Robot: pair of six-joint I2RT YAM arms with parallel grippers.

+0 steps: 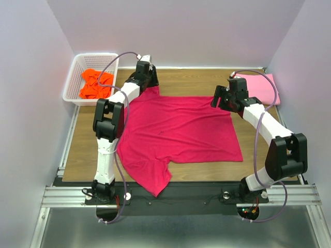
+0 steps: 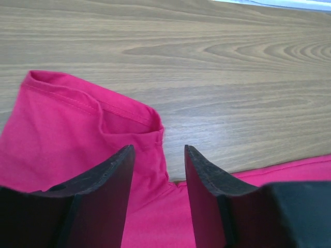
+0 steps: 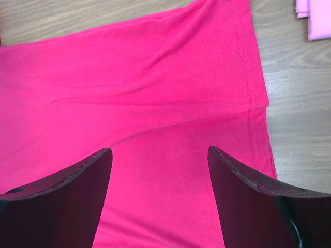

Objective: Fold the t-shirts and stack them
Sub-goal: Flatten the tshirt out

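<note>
A crimson-red t-shirt (image 1: 176, 129) lies spread flat across the wooden table, one sleeve drooping over the near edge. My left gripper (image 1: 149, 87) hovers at the shirt's far left sleeve (image 2: 88, 119); its jaws stand apart over the sleeve cloth, holding nothing (image 2: 159, 150). At the shirt's far right corner my right gripper (image 1: 219, 101) is wide open above the hemmed edge (image 3: 253, 98), with only flat cloth between its fingers (image 3: 159, 151). A light pink t-shirt (image 1: 261, 88) lies folded at the back right, its corner showing (image 3: 315, 18). The bright orange t-shirt (image 1: 95, 85) sits crumpled in the basket.
A white lattice basket (image 1: 72, 77) stands at the back left corner. Bare wood (image 2: 217, 67) stretches beyond the sleeve toward the back wall. White walls close in on both sides, and a metal rail runs along the near edge.
</note>
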